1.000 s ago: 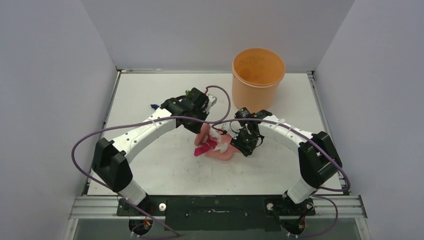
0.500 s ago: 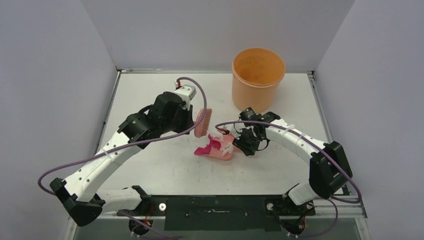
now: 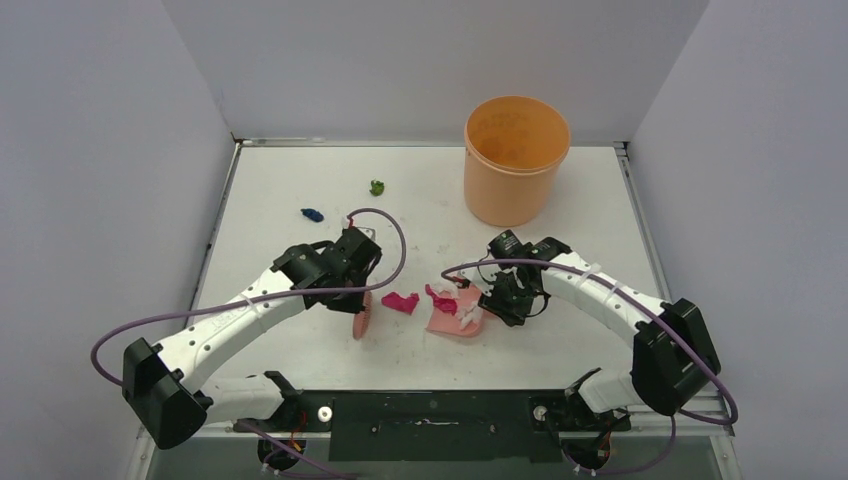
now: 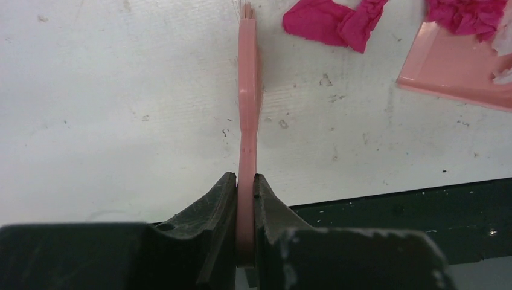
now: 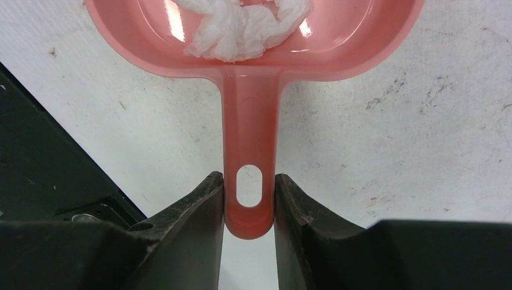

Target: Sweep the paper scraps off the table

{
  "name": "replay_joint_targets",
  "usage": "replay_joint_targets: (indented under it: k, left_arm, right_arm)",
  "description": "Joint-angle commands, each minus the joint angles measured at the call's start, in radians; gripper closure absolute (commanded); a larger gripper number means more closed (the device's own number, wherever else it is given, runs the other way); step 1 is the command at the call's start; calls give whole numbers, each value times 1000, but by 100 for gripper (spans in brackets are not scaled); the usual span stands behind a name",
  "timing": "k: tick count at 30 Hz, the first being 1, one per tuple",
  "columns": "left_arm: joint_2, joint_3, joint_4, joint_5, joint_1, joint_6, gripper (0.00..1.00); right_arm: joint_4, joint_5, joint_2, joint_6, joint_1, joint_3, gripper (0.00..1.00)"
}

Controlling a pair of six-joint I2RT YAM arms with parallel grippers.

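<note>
My left gripper (image 3: 352, 290) is shut on the handle of the pink brush (image 3: 362, 316), which stands on the table (image 3: 300, 340) just left of a magenta paper scrap (image 3: 400, 301). In the left wrist view the brush (image 4: 249, 109) runs straight out from my left gripper (image 4: 246, 184), with that scrap (image 4: 329, 21) to the right of its tip. My right gripper (image 3: 500, 298) is shut on the handle of the pink dustpan (image 3: 447, 322). The pan holds a magenta scrap (image 3: 440, 295) and two white scraps (image 5: 241, 24). A green scrap (image 3: 377, 187) and a dark blue scrap (image 3: 313, 213) lie far left.
An orange bucket (image 3: 516, 155) stands at the back right, beyond the dustpan. The dark metal front rail (image 4: 392, 211) runs along the near table edge, close to the brush. Grey walls close in the left, back and right sides.
My left arm swung the brush from the far side to the near left of the magenta scrap. The dustpan slid slightly right, leaving that scrap on the table. The green and blue scraps came into view.
</note>
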Motion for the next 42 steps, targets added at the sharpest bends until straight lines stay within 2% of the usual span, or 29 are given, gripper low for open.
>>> replay_joint_targets:
  k: [1,10,12,16,21,28,33,36,42]
  left_arm:
    - [10,-21,106,51,-11,-51,100]
    - [165,23,309,176,-47,-59,100]
    - [192,56,321,193,-77,-68,100]
    - [197,129,274,136,-154,-88,100]
    - [139,188,159,28,-211,-115,100]
    - [19,193,108,-58,-228,-133,100]
    - [-18,166,168,-125,-223,-108,100]
    - [-63,179,190,-201,-224,-111,100]
    - [-212,132,300,-252,-215,-69,100]
  right_arm:
    - [5,-4,32,-14,4,13,94]
    - [46,-21,112,-5,70,38,94]
    - [58,-30,122,5,66,57,94]
    - [60,-68,120,9,38,92,94]
    - [75,-76,63,1,-17,91,95]
    - [92,-107,-38,-9,-51,57,95]
    - [92,-178,-74,-6,-52,50,94]
    - [82,-180,-77,-6,-53,58,94]
    - [71,-134,-75,-1,-54,67,94]
